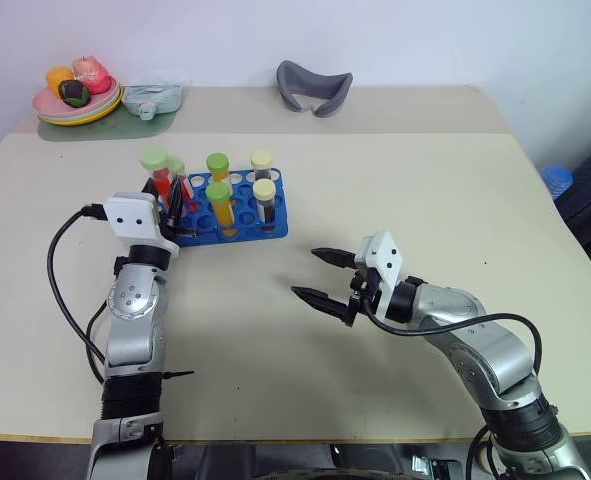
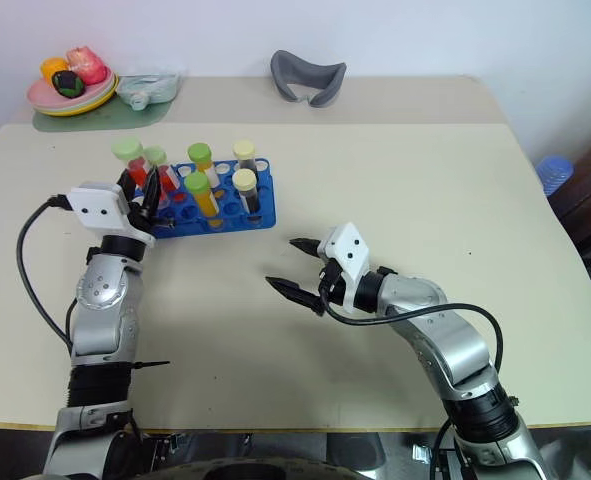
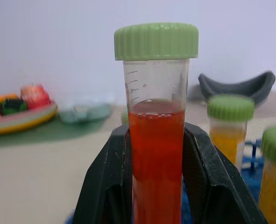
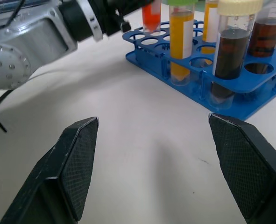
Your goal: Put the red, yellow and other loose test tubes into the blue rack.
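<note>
The blue rack [image 1: 275, 222] stands at the table's left centre. It holds two yellow tubes with green caps [image 1: 219, 198] and two dark tubes with cream caps [image 1: 264, 196]. My left gripper [image 1: 173, 201] is shut on a red tube with a green cap [image 3: 156, 140], held upright at the rack's left end; its black fingers [image 3: 105, 186] clamp the tube's sides. A second green-capped tube [image 1: 178, 167] shows just behind it. My right gripper [image 1: 321, 273] hovers open and empty over bare table, right of the rack and nearer to me, pointing toward it.
At the back left sit a plate of toy food [image 1: 75, 100] and a pale green dish [image 1: 153, 98]. A grey curved object [image 1: 313, 87] lies at the back centre. A black cable [image 1: 60, 290] loops beside my left arm.
</note>
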Motion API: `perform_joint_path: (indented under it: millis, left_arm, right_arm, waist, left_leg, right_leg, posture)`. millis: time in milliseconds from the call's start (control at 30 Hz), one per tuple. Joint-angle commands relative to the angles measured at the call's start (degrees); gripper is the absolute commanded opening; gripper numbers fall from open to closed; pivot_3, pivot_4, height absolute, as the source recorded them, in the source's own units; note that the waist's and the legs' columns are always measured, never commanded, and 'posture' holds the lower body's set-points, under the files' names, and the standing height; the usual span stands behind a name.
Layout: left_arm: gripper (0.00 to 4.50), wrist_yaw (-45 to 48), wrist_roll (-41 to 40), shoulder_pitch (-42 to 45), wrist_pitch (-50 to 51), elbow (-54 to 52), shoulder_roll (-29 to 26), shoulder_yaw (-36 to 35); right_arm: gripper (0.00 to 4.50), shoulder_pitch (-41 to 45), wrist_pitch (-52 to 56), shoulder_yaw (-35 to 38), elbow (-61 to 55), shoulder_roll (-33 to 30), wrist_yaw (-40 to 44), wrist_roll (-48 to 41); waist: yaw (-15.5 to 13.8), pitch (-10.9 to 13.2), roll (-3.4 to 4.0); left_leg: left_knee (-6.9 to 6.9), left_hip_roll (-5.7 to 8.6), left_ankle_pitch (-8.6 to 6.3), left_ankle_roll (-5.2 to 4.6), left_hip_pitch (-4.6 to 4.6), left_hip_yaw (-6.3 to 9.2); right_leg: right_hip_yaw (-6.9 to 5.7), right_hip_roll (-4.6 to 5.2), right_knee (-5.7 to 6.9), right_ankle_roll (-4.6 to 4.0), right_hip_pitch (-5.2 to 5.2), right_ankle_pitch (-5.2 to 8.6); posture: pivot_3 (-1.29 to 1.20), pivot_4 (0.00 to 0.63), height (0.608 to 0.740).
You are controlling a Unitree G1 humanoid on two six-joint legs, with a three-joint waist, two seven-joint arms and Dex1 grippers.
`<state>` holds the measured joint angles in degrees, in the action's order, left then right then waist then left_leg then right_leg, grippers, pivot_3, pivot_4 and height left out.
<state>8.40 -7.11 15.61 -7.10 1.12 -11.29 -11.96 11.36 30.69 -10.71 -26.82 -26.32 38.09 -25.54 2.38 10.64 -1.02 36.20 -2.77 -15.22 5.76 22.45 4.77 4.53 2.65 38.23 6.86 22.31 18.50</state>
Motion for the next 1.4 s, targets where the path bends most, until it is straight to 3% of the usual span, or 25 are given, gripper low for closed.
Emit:
perform_joint_path:
  millis: [33,1400]
  left_arm:
    - [1.07,0.6,-1.0,-0.7,-2.3,-0.5,0.3,0.0]
    - [1.07,-1.5,1.0,-2.4,-4.1,1.0,1.1,0.7]
  right_arm:
    - [3.85,0.1,-0.6,1.1,-2.3,0.3,-0.4,-0.2]
    - [3.85,0.5,-0.7,1.0,-1.4,0.4,0.6,-0.5]
  waist:
    - [0.0,0.0,0.0]
    - [0.1,0.0,0.06]
  left_leg:
    - [0.0,0.0,0.0,0.0,0.0,0.0]
    - [0.0,0.0,0.0,0.0,-0.05,0.01]
  right_leg:
    - [0.0,0.0,0.0,0.0,0.0,0.0]
    - [0.0,-0.01,0.0,0.0,-0.04,0.0]
  posture:
    - [0.0,0.15,0.74]
    - [0.0,0.15,0.74]
